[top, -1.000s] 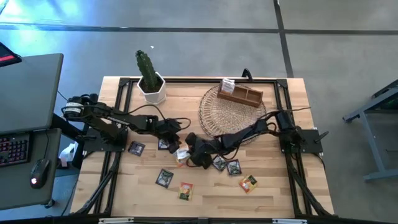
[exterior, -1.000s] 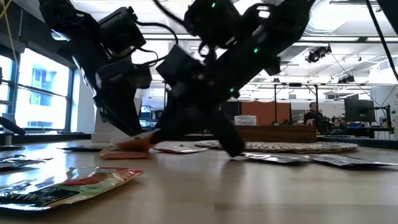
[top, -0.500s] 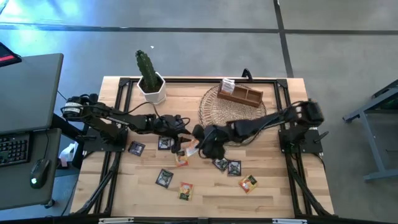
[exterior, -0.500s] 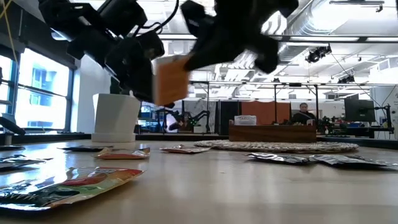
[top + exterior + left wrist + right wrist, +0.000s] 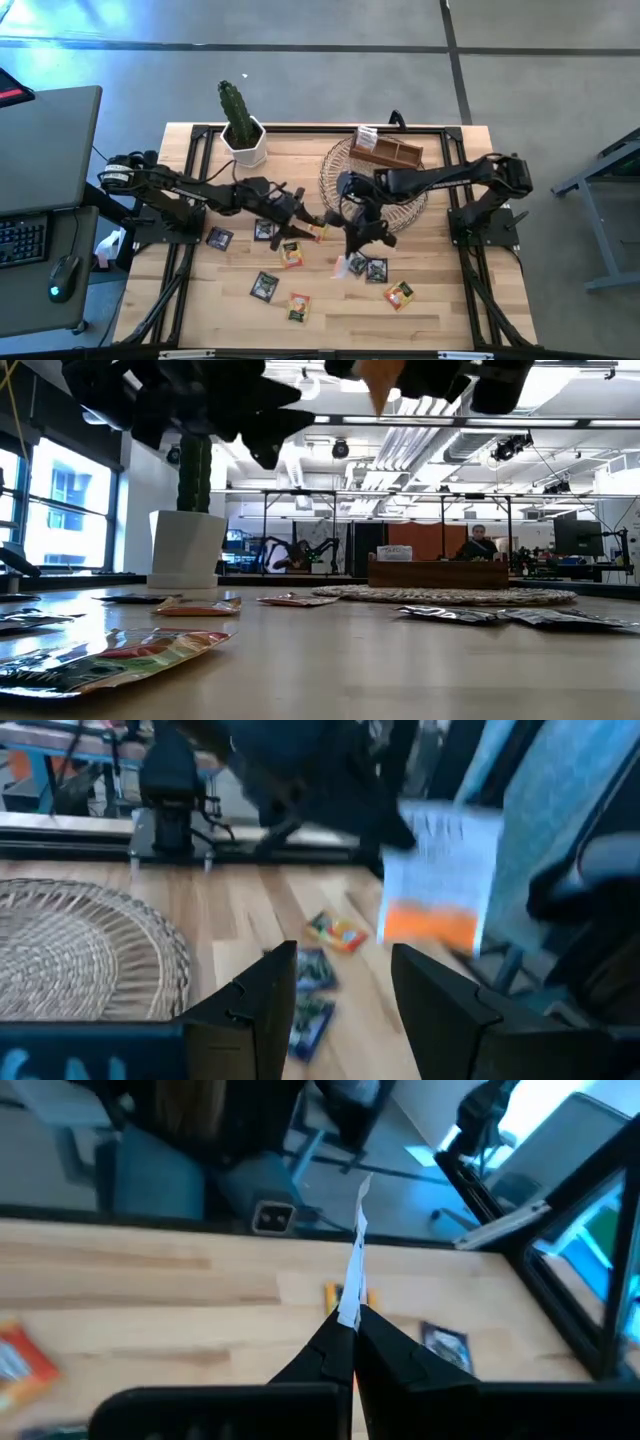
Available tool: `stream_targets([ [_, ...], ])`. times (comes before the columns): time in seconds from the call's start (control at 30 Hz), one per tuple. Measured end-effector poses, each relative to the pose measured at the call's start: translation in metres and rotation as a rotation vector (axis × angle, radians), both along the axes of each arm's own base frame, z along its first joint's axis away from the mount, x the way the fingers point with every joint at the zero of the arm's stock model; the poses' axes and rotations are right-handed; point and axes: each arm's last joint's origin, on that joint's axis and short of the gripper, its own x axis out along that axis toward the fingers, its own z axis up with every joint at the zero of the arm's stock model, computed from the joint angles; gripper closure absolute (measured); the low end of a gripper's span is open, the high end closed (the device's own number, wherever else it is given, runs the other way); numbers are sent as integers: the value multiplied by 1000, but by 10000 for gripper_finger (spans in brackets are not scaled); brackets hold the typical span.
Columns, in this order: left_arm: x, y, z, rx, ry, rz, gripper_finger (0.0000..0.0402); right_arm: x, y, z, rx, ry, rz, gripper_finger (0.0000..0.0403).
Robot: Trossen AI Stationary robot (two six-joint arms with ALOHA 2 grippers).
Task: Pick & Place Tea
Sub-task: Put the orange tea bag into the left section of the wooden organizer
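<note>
A: Carrying one orange-and-white sachet (image 5: 355,1270), our right tool (image 5: 345,222) has its fingers clamped on the packet's edge, lifted clear of the desk (image 5: 440,300) beside the wicker mat (image 5: 345,170).

B: And our left tool (image 5: 335,1010)?

A: Partly open with nothing in it, hovering just beside the right one.

B: So we judge the job barely begun?

A: Yes. A white-labelled packet sits at one end of the wooden box (image 5: 388,150); the other compartments look bare. The remaining tea sachets (image 5: 265,285) lie scattered on the desk, waiting.
</note>
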Motion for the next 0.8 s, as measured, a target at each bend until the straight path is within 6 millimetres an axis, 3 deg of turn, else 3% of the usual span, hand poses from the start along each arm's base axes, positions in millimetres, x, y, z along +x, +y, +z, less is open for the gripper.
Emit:
stream_targets([
  [0.13, 1, 0, 3, -66, -23, 7, 239, 3, 6, 2, -31, -42, -10, 403],
  [0.27, 12, -5, -7, -98, 35, -23, 239, 5, 9, 5, -47, -99, -9, 403],
  [0.53, 55, -12, -5, -134, 43, -247, 239, 12, 8, 11, -81, -206, -47, 403],
  [0.8, 72, -16, -4, -153, 85, -421, 239, 8, 9, 7, -83, -162, -24, 403],
])
